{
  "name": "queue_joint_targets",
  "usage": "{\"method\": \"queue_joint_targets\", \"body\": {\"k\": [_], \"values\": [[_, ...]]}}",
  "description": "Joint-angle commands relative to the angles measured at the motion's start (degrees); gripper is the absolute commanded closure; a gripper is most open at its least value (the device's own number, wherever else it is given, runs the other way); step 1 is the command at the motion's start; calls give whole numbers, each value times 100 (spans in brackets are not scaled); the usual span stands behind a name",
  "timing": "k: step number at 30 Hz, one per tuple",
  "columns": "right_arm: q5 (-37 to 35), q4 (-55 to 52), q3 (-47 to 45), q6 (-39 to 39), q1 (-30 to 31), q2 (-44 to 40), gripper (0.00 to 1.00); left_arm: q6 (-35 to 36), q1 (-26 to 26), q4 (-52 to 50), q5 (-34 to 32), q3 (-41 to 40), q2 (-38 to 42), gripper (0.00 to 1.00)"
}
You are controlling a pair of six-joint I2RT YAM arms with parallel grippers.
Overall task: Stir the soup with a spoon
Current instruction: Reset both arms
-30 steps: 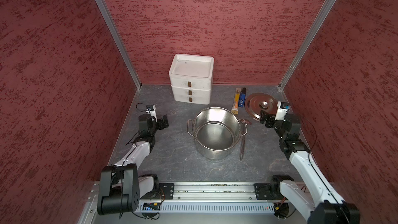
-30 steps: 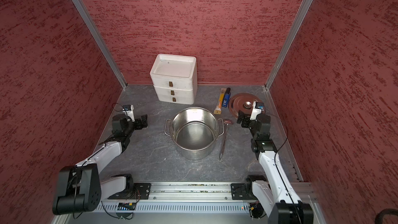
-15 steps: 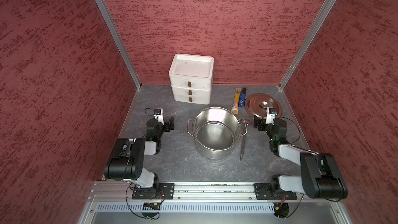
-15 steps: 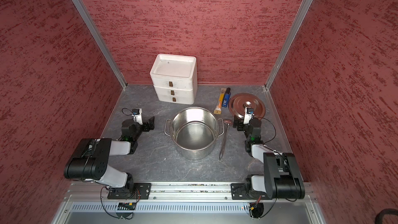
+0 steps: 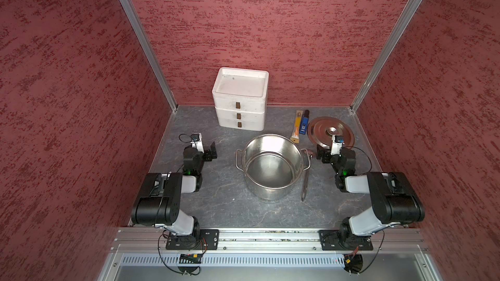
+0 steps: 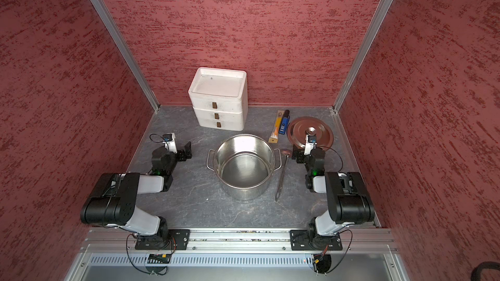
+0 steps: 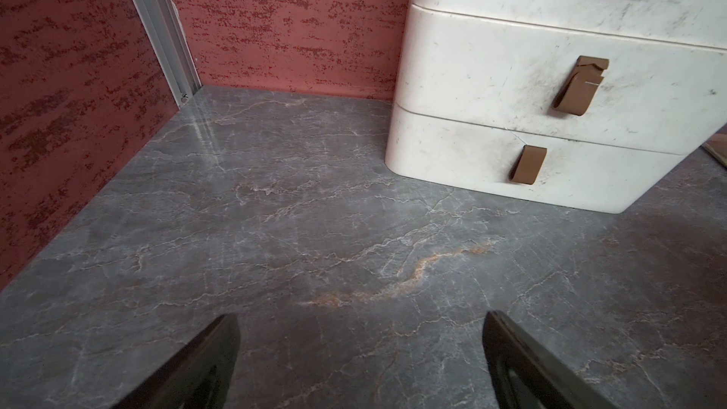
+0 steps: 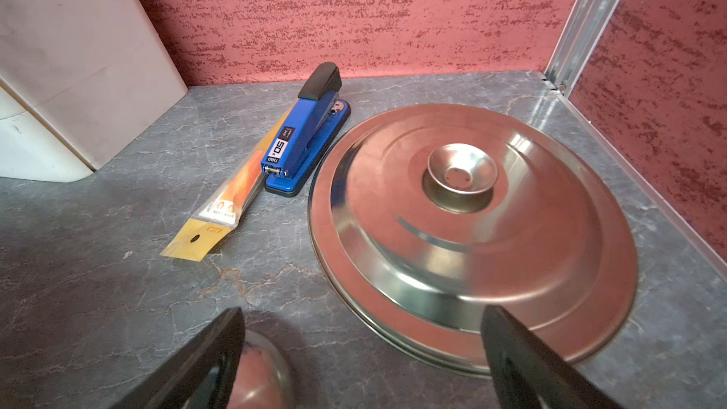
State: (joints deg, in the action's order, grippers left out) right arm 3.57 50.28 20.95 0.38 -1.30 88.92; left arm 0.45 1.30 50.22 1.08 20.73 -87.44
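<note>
While both arms are sitting folded low at the near side of the grey table [image 5: 230, 206], the stockpot [image 5: 270, 193] is standing upright at the middle in both top views, showing only bare steel inside; the spoon [image 5: 306, 177] is lying flat on the table just beside the pot on the robot's right, its small bowl pointing toward the back wall; the left gripper [image 5: 211, 150] is hovering well apart from the pot, jaws spread wide and holding nothing; the right gripper [image 5: 322, 155] is sitting near the spoon's bowl and just in front of the round lid [image 5: 319, 128], equally wide and empty; a white drawer unit [image 5: 239, 104] is standing against the back wall.

From the left wrist, the left gripper [image 7: 360, 318] is showing two dark fingers [image 7: 196, 367] far apart with only bare table between them; the drawer unit is sitting ahead and off to one side.

From the right wrist, the right gripper [image 8: 362, 312] is again gaping with nothing clamped; the spoon's bowl [image 8: 263, 367] is peeking out just beside one finger, whether touching I cannot tell; the lid is lying flat ahead, with a blue stapler [image 8: 307, 139] and an orange-yellow stick [image 8: 232, 190] in a clear wrapper lying side by side next to it.
</note>
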Motion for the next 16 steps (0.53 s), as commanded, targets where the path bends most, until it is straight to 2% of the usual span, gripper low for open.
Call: {"method": "queue_joint_targets", "body": {"k": [1, 11, 16], "values": [[-120, 236, 90, -15, 33, -43, 2, 5, -4, 128, -43, 77, 1, 0], [-7, 210, 103, -47, 34, -37, 1, -72, 166, 41, 270, 111, 7, 0], [-10, 215, 103, -46, 33, -41, 2, -10, 84, 77, 139, 89, 4, 0]]}}
